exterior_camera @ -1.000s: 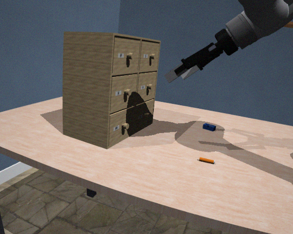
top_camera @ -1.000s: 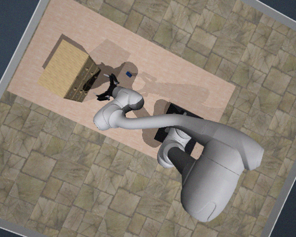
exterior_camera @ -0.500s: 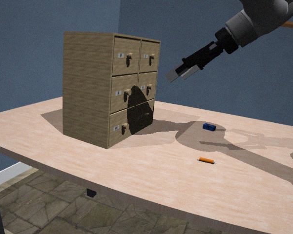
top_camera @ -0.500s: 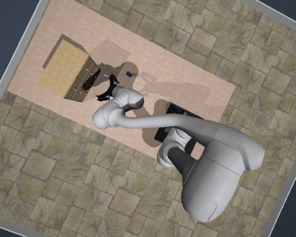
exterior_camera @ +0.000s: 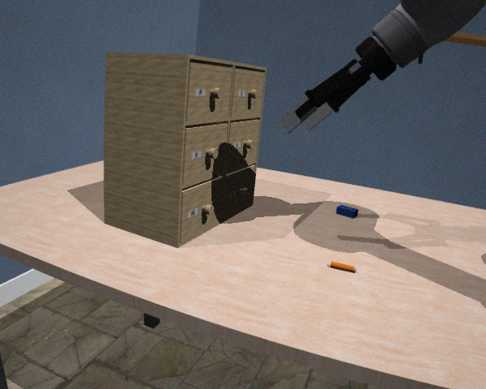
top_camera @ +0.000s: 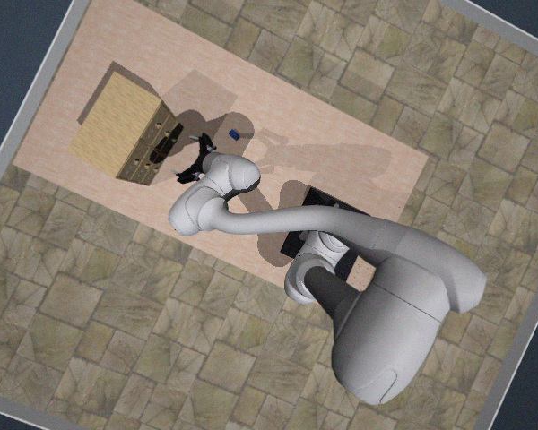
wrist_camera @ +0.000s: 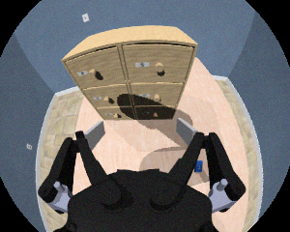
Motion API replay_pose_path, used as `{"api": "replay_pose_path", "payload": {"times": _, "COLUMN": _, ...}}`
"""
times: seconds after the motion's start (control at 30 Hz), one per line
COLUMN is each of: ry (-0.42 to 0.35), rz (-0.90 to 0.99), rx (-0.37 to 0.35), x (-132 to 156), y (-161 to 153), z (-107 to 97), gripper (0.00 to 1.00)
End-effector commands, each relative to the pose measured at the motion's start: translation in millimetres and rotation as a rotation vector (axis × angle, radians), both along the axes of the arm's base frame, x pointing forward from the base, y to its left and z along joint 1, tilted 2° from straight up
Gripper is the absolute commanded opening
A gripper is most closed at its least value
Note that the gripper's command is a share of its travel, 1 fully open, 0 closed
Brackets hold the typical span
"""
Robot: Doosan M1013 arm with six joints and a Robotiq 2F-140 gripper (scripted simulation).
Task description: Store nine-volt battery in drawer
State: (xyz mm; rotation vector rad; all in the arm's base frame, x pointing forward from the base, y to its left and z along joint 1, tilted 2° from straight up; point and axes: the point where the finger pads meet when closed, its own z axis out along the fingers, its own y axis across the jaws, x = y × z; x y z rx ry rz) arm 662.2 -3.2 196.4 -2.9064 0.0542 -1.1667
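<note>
Exterior view: blue battery waits below the open tool

The tool [top_camera: 183, 154] [exterior_camera: 300, 121] [wrist_camera: 139, 126] is wide open, with nothing in it. The nine-volt battery [top_camera: 233, 134] [exterior_camera: 347, 211] [wrist_camera: 198, 166] lies on the tabletop [top_camera: 352, 161] [exterior_camera: 256, 284] [wrist_camera: 126, 145], lower than the tool. It looks small and hard, likely light; pinch its long sides. There is room around it, but the chest [top_camera: 116, 124] [exterior_camera: 142, 138] [wrist_camera: 135, 36] stands ahead of the tool, so mind its edges.
</note>
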Motion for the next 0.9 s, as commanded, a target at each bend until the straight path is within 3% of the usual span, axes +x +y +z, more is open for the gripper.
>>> {"api": "replay_pose_path", "payload": {"times": 0.0, "ry": 0.131, "rz": -0.048, "rx": -0.039, "x": -6.4, "y": 2.4, "z": 6.9, "gripper": 1.0}}
{"api": "replay_pose_path", "payload": {"times": 0.17, "ry": 0.255, "rz": -0.047, "rx": -0.032, "x": -15.6, "y": 3.5, "z": 15.7, "gripper": 1.0}}
{"api": "replay_pose_path", "payload": {"times": 0.23, "ry": 0.255, "rz": -0.047, "rx": -0.032, "x": -15.6, "y": 3.5, "z": 15.7, "gripper": 1.0}}
{"api": "replay_pose_path", "payload": {"times": 0.63, "ry": 0.509, "rz": -0.047, "rx": -0.018, "x": -34.4, "y": 5.4, "z": 33.7, "gripper": 1.0}}
{"api": "replay_pose_path", "payload": {"times": 0.87, "ry": 0.59, "rz": -0.047, "rx": -0.013, "x": -40.3, "y": 6.0, "z": 39.4, "gripper": 1.0}}
